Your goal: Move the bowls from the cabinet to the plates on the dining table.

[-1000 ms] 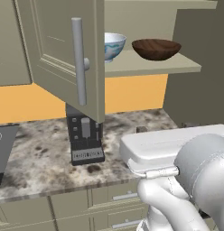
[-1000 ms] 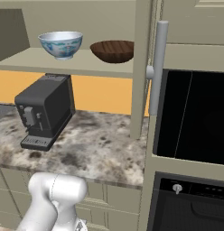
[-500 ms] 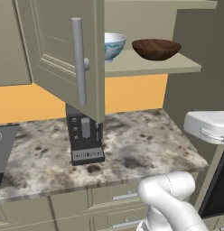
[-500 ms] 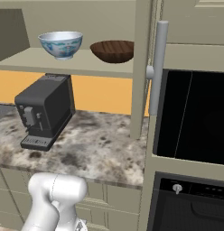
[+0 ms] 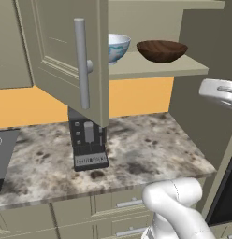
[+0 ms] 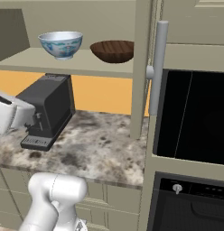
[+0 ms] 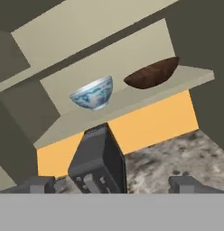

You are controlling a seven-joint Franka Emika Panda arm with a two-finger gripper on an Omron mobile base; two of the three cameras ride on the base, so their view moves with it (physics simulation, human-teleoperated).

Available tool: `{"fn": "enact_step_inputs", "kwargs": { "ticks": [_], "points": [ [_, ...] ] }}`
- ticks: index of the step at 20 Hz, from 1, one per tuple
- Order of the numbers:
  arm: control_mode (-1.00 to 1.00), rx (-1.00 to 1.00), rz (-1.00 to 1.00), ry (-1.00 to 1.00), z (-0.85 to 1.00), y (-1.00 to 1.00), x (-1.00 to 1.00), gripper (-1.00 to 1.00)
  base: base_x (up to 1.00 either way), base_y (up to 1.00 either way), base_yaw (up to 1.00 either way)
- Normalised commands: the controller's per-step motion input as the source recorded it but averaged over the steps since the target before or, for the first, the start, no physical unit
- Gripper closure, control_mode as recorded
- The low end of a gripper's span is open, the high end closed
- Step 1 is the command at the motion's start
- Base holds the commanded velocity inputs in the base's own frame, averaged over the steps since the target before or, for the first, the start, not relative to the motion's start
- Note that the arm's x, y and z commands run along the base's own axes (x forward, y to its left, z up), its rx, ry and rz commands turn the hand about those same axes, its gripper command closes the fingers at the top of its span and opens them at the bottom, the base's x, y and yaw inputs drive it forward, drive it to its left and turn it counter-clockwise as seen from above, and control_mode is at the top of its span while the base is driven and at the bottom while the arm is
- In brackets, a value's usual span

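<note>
**Arm swings right, bowls wait on the open shelf**

Since the earlier frames the white arm has swung out of the middle of the left base view, where it blocked the lower right a second ago; the bowls and the coffee machine have not shifted.

Left base view: the cabinet door (image 5: 66, 56) stands open toward the camera, its silver bar handle (image 5: 81, 63) upright, and its edge hides the left part of the white-and-blue bowl (image 5: 118, 47). The brown wooden bowl (image 5: 162, 50) sits just beside it to the right on the shelf (image 5: 155, 69). Below, a black coffee machine (image 5: 88, 142) stands on the speckled stone counter (image 5: 146, 149), under the door.

Right base view: both bowls rest upright on the shelf, near each other but apart. The coffee machine stands under the blue bowl. To the right, a second cabinet door seen edge-on, then a black oven (image 6: 193, 117).

Hand view: the gripper (image 7: 116, 184) shows as two dark fingertips (image 7: 37, 184) spread wide — released, nothing between them. The coffee machine rises between the claw and the shelf. The bowls lie well above and beyond the fingertips — blue bowl near centre, wooden bowl to its right.
</note>
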Motion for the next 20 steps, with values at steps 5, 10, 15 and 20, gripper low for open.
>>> {"fn": "enact_step_inputs", "kwargs": {
  "ticks": [5, 10, 15, 20],
  "points": [
    [-1.0, 0.31, 0.01, 0.14, 0.04, 0.0, 0.52, -1.0, 0.0, 0.0, 0.0],
    [-1.0, 0.25, 0.09, 0.01, -0.02, 0.01, 0.13, -1.0, 0.0, 0.0, 0.0],
    [-1.0, 0.06, 0.1, 0.03, -0.05, 0.16, 0.06, -1.0, 0.0, 0.0, 0.0],
    [-1.0, 0.05, 0.06, 0.15, 0.04, 0.26, 0.21, -1.0, 0.0, 0.0, 0.0]
  ]
}}
